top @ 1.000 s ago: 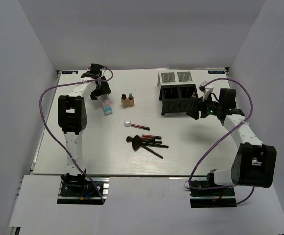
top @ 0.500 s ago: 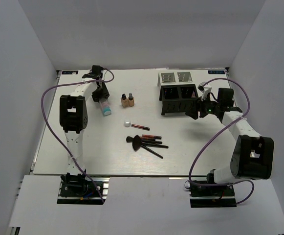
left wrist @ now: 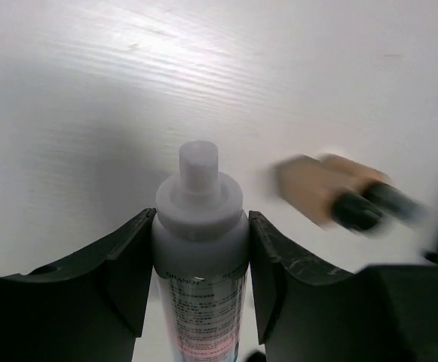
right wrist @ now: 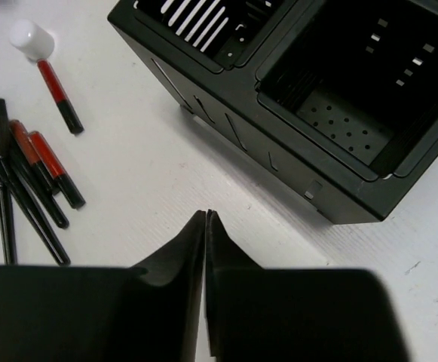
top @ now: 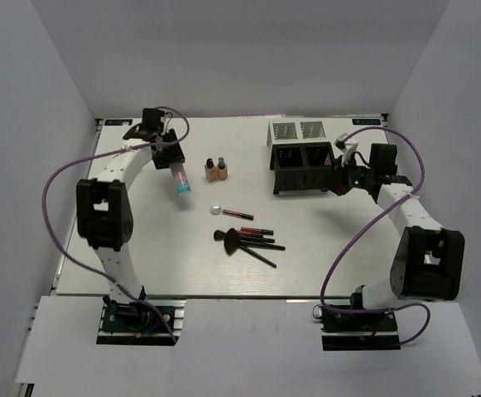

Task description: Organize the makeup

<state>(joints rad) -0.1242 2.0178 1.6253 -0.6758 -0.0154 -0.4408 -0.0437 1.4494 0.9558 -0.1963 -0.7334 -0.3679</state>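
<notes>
Bottle [left wrist: 200,253] pinched by left tool [left wrist: 200,225], base cut off | right tool [right wrist: 205,220] pressed together | tan bottles [left wrist: 330,192] blurred

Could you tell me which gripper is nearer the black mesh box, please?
Right. The right gripper is close beside the black mesh compartment box, at its right side; the left gripper is far off to its left, gripping a clear white-capped bottle.

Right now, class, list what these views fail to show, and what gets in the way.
Left wrist: clear bottle base cut off by the edge, label blurred.
Left wrist: tan bottles blurred.
Right wrist: brushes have handle ends hidden behind the right gripper.
Top: white jar too small for detail.
</notes>
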